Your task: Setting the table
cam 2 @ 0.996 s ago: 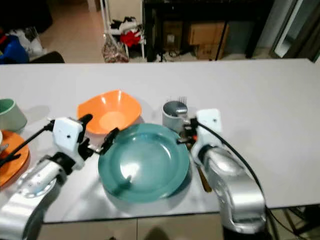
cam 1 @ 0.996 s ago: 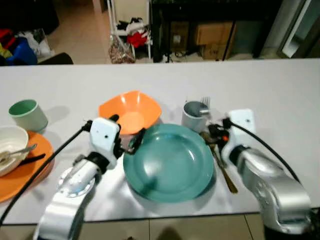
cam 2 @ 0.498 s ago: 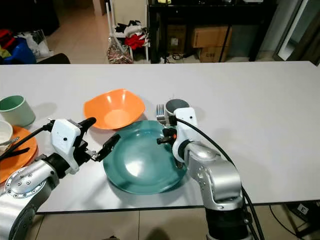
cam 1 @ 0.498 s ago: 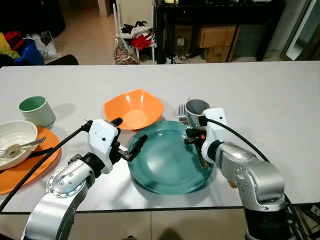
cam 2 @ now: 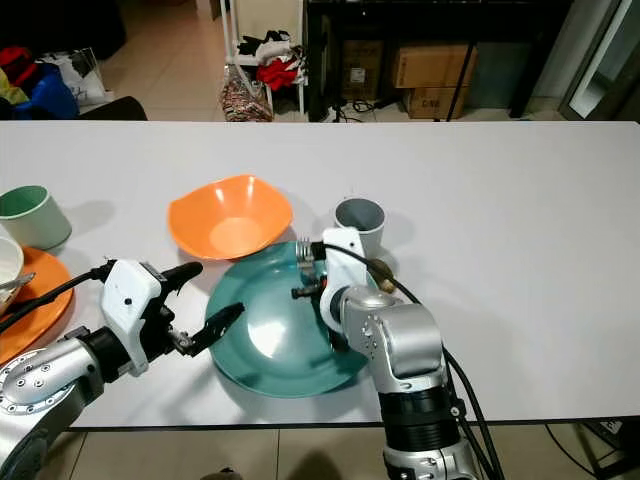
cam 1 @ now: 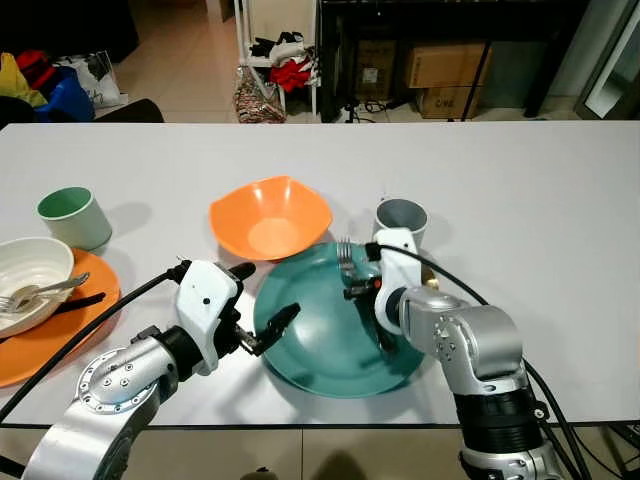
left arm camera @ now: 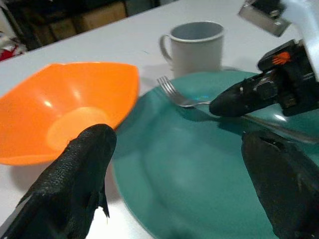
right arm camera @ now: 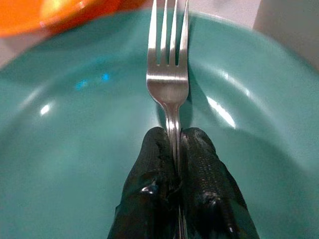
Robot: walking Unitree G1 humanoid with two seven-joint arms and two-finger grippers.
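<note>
The right end effector (right arm camera: 178, 164) has its two black fingers pinched tight on the handle of a silver fork (right arm camera: 168, 74), tines sticking out ahead toward the far rim of the teal plate (cam 1: 320, 340). The fork sits low over the plate's far right part, and I can't tell if it touches the surface.

The left end effector (cam 1: 262, 305) is spread wide with nothing in it, hanging at the plate's left edge, one finger (left arm camera: 75, 179) toward the orange bowl (cam 1: 270, 217) and the other (left arm camera: 286, 184) over the plate.

The bowl is just beyond the plate on the far left side, and a grey mug (cam 1: 401, 220) stands just past the far right rim, near the fork tines.

Way off on the left of the white worktop (cam 1: 520, 190) there's a green cup (cam 1: 74, 217), plus a white bowl (cam 1: 30, 275) with cutlery in it sitting on an orange plate (cam 1: 55, 330).
</note>
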